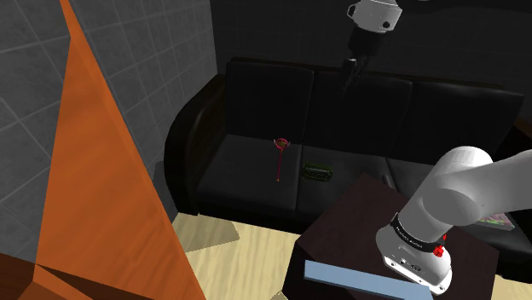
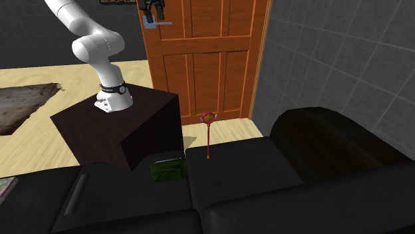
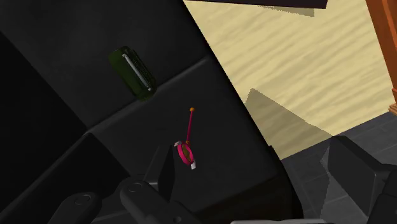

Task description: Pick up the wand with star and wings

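Closest to the wrist camera, the black jaws stand wide apart with nothing between them. The gripper (image 3: 254, 153) hangs high over the black sofa (image 3: 63, 127), well apart from anything it could take hold of.

The wand (image 3: 188, 135), a thin red stick with a pink ringed head, is on a seat cushion of that sofa. Seen from both sides of the room its head sits above its thin end, so it seems to stand nearly upright, not lie flat. From the wrist camera the head lies just beside one jaw, not midway between the two.

That offset is the first risk. A straight descent would likely bring one jaw down onto the head instead of bracketing the stick. An upright, slender wand would probably topple at the lightest knock. It could then roll toward the seam between cushions or off the front edge to the floor (image 3: 305, 70).

The stick is also very thin. If the jaws close a little off line they may meet beside it and catch nothing. Going too deep would press them into the cushion.

A small dark green case (image 3: 135, 71) rests near the wand on the next seat cushion. It is far enough off that only a badly aimed approach would strike it.
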### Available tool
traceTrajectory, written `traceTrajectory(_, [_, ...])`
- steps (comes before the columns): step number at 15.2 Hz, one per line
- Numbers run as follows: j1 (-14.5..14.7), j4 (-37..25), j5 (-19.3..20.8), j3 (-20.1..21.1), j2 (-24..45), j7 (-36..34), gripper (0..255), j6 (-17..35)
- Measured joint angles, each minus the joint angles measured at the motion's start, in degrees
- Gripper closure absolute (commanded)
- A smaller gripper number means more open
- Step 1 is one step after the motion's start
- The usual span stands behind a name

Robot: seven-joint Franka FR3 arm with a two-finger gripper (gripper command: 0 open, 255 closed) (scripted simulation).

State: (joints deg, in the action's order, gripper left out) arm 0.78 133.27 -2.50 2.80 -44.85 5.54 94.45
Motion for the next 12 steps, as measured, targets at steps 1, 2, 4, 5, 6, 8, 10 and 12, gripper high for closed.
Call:
traceTrajectory(1, [0.0,0.0,0.0,0.0,0.0,0.0,0,0.0])
traceTrajectory(2, [0.0,0.9,0.2,-0.4,0.2,0.7,0,1.1])
traceTrajectory(4, [0.2,2.9,0.5,-1.4,0.8,2.7,0,4.1])
traceTrajectory(5, [0.3,4.1,0.7,-1.9,1.4,3.8,0,6.0])
traceTrajectory(6, [0.4,4.9,0.9,-2.6,2.7,5.1,0,8.4])
traceTrajectory(8, [0.5,8.5,1.3,-4.1,3.3,7.9,0,13.0])
traceTrajectory(10, [0.9,9.9,1.4,-5.1,5.8,10.2,0,17.4])
traceTrajectory(12, [1.3,11.3,1.5,-6.4,8.5,12.9,0,21.9])
